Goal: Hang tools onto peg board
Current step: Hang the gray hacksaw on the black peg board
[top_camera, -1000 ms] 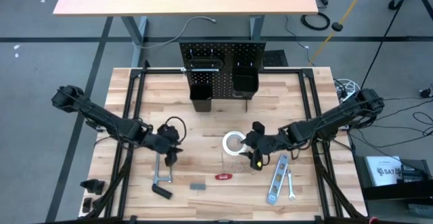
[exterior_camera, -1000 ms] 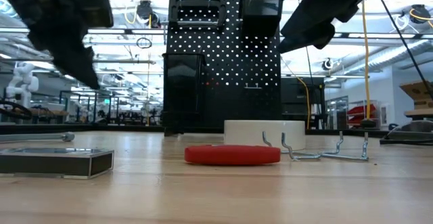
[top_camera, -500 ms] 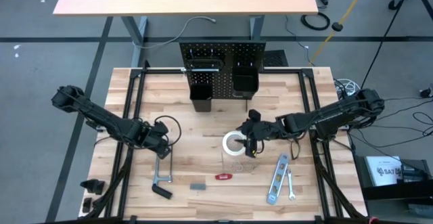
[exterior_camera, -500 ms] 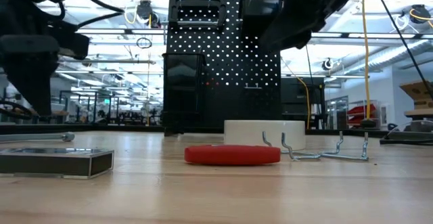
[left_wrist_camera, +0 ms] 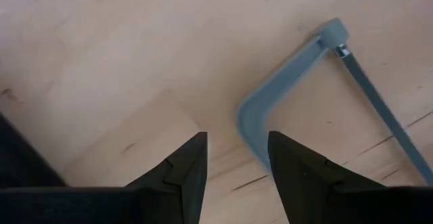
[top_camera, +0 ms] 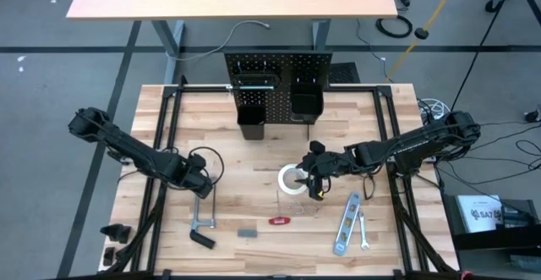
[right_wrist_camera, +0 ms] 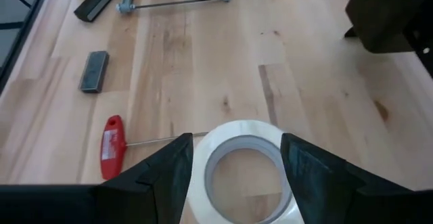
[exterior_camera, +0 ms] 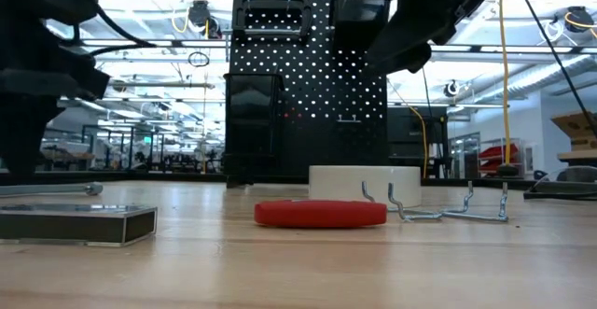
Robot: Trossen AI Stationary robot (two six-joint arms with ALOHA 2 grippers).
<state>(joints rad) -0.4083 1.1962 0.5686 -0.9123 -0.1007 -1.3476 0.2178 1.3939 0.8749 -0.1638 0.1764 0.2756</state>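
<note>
high view: the right gripper (top_camera: 314,181) is poised at the 3 o'clock edge of the white tape roll (top_camera: 292,178), mid-table; a centred descent is advised. the peg board (top_camera: 276,75) stands at 12 o'clock, and what its two bins (top_camera: 251,111) hold cannot be made out. left wrist view: the left gripper (left_wrist_camera: 235,158), fingers parted, hangs over the grey hacksaw (left_wrist_camera: 284,101). right wrist view: fingers are spread wide astride the roll.

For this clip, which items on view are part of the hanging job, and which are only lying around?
Part of the job:
- peg board with two bins
- white tape roll, between the open right gripper fingers
- grey hacksaw, below the open left gripper
- red-handled tool
- silver level
- small wrench

Lying about:
- small dark block
- loose wire hooks
</note>
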